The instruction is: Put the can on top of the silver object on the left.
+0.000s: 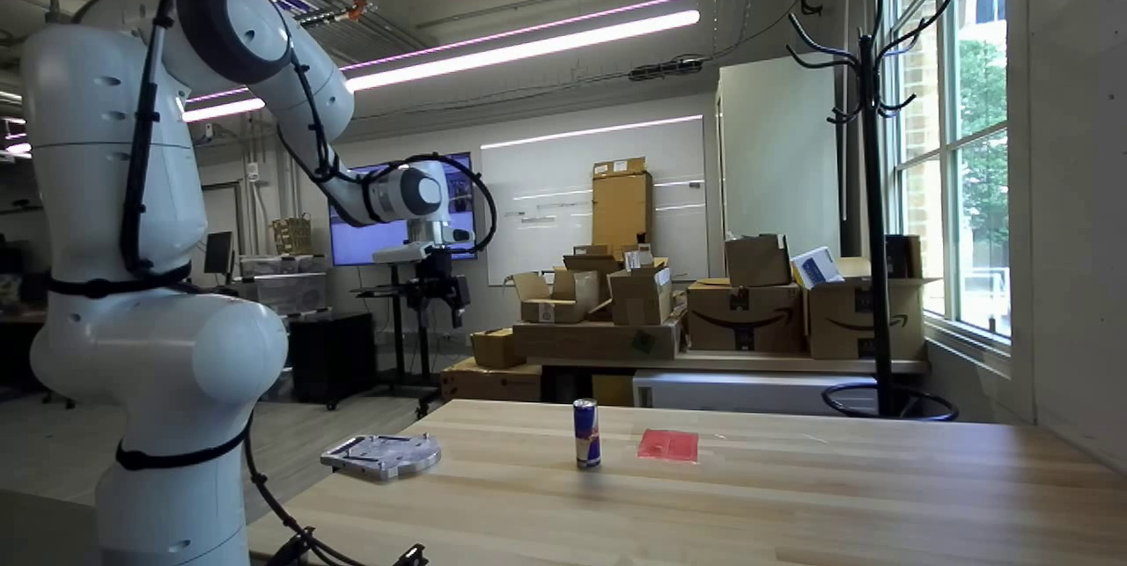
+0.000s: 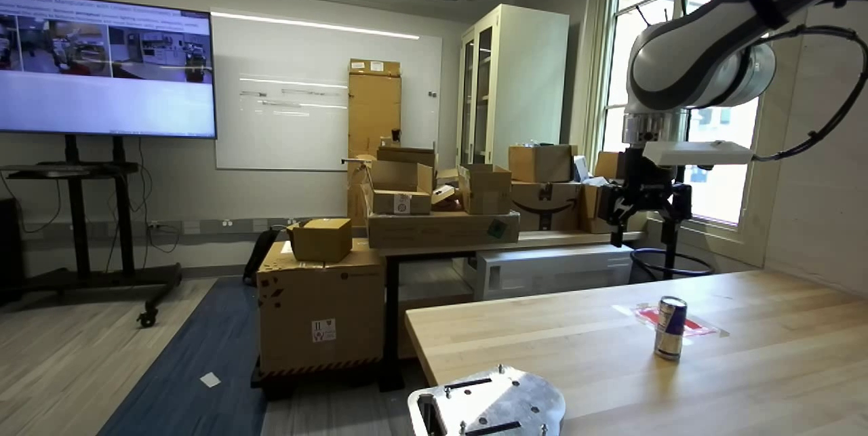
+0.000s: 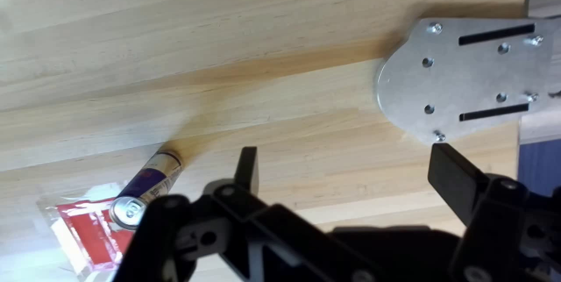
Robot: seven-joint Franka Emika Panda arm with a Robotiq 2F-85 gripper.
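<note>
The can, slim and dark blue with a silver band, stands upright on the wooden table in both exterior views [image 1: 587, 436] [image 2: 671, 327]. It also shows at the lower left of the wrist view [image 3: 151, 181]. The silver object is a flat metal plate with slots and screws near the table's edge in both exterior views [image 1: 380, 455] [image 2: 505, 399]. It lies at the upper right of the wrist view [image 3: 469, 76], partly cut off. My gripper is open and empty, high above the table in both exterior views [image 1: 440, 297] [image 2: 643, 238]. Its fingers are spread in the wrist view [image 3: 343, 155].
A flat red item [image 1: 667, 445] lies taped to the table [image 1: 792, 496] close to the can. It also shows in the wrist view [image 3: 90, 236]. Cardboard boxes [image 1: 744, 315] and a black coat rack [image 1: 872, 196] stand behind the table.
</note>
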